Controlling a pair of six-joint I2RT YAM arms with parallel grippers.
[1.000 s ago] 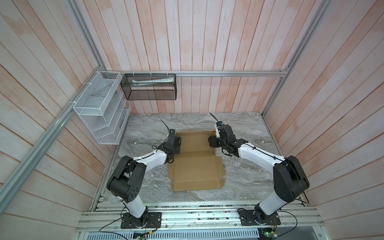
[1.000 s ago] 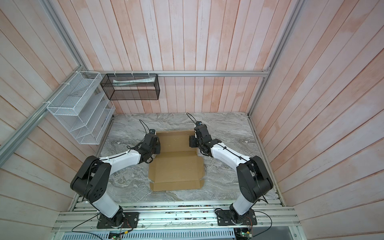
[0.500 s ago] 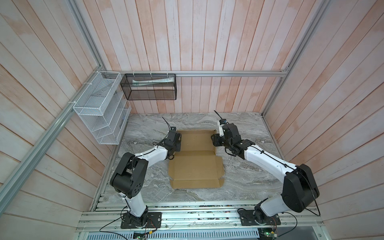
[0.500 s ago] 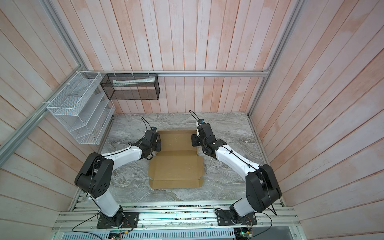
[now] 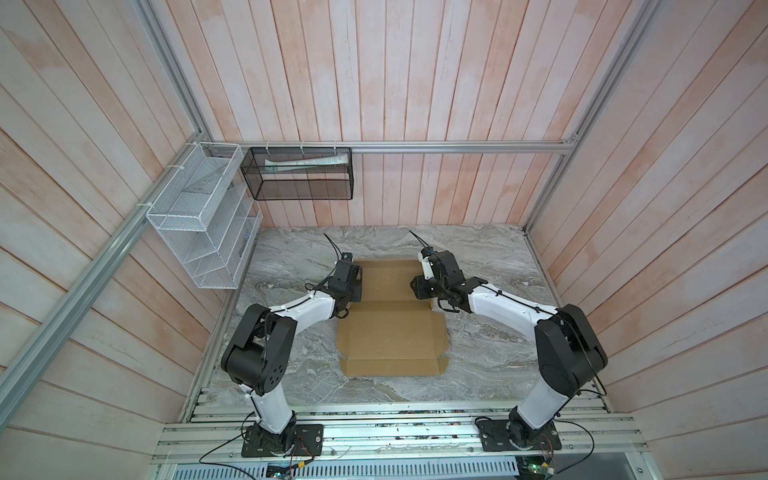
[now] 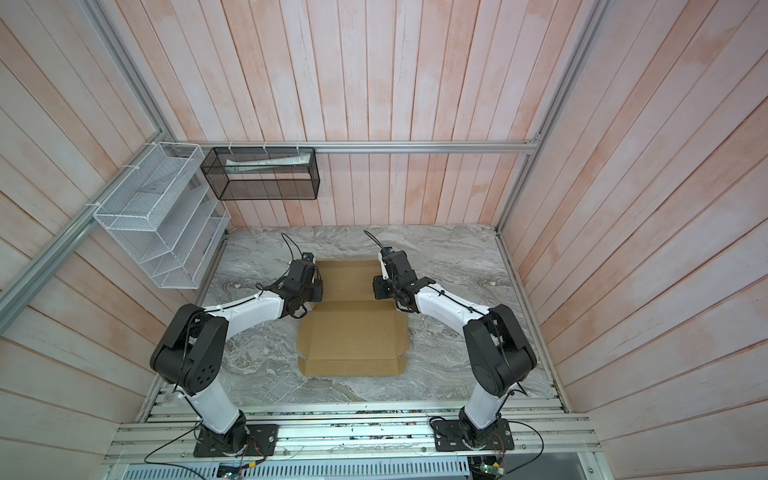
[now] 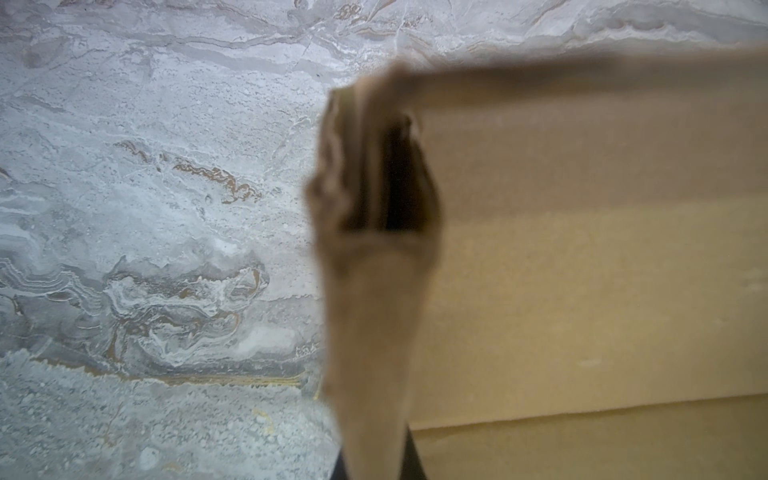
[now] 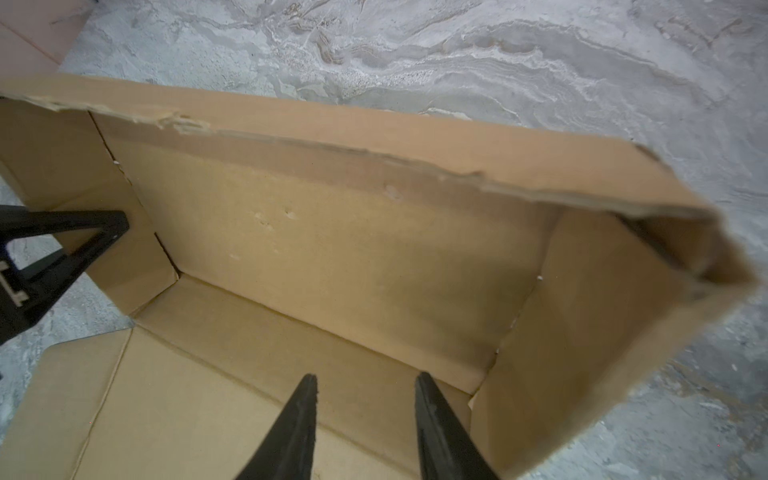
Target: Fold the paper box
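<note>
One tan-brown corrugated paper box [image 5: 390, 332] lies between two white-and-black robot arms [image 5: 307, 309]. At the tabletop's [image 5: 490, 257] far left corner hang one white wire-mesh rack [image 5: 199, 216] and one black mesh basket [image 5: 299, 176].

The grey marbled tabletop [image 5: 490, 357] carries one brown paper box [image 5: 390, 332], midway between its left and right edges. The box's flat panel reaches toward the front edge. Its far part, walls raised, stops short of the back edge.
</note>
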